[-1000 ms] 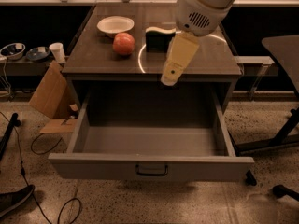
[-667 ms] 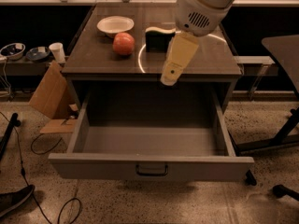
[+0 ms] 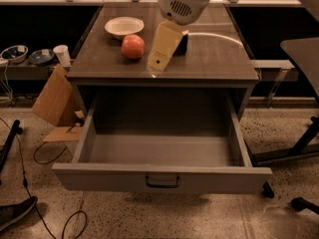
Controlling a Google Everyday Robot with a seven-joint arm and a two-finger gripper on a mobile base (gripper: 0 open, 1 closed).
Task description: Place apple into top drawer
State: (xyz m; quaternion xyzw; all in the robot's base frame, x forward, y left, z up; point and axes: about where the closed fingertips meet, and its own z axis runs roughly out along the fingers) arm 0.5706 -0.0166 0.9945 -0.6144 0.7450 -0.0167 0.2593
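Cream gripper (image 3: 159, 62) hangs tilted over the table (image 3: 214, 63), close to the front edge and left of centre. Open or closed: cannot tell from this angle. It carries nothing.

Apple (image 3: 133, 46) sits on the table just left of the gripper, apart from it, left of centre and about midway between the back and front edges. Bowl (image 3: 124, 26) stands behind the apple, toward the back-left corner, close to it but not touching. A dark block (image 3: 181, 45) lies partly hidden behind the gripper.

Drawer (image 3: 159, 151) is pulled well out below the front edge, handle (image 3: 163, 181) facing the camera; nothing seen inside.

Step in hand, as judged: reach for the apple; grasp not yet made.

Notes for doing it well:
- Shift left and slightly back until centred over the apple.
- Descend straight and close across its widest part, since a round, smooth fruit may roll or slip.
- Keep clear of the bowl.
- Lift above the table before crossing the front edge, then lower inside the drawer before release.
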